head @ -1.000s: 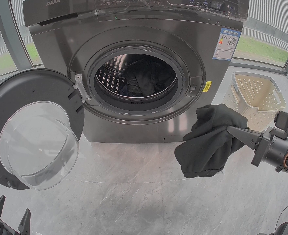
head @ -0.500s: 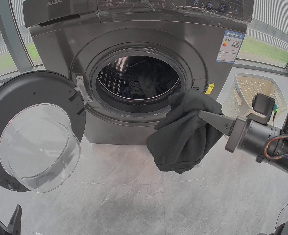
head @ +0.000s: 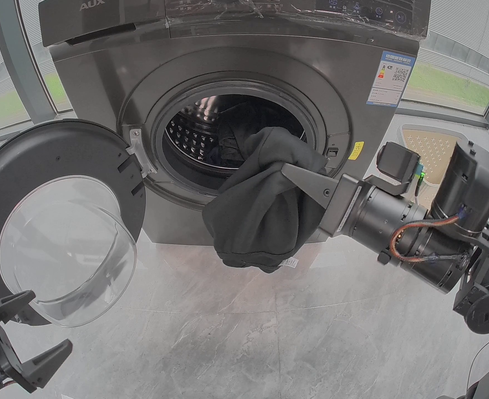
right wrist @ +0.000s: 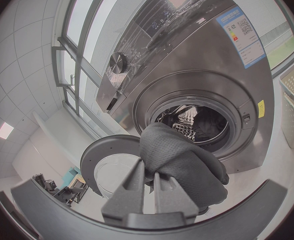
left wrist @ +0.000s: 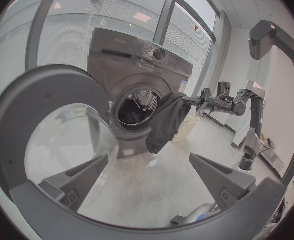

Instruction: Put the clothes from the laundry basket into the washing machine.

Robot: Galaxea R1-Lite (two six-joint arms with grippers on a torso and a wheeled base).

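As my right tool [head: 286, 168] clamps the black garment [head: 255, 211] by a bunched fold, the cloth hangs limp and matte, just in front of the open mouth of the washing machine [head: 100, 84], with dark clothes inside the drum. Half a second ago it hung lower and to the right, nearer the laundry basket [head: 433, 145]. My left tool [head: 47, 322], fingers apart, has risen beside the open door [head: 50, 156].
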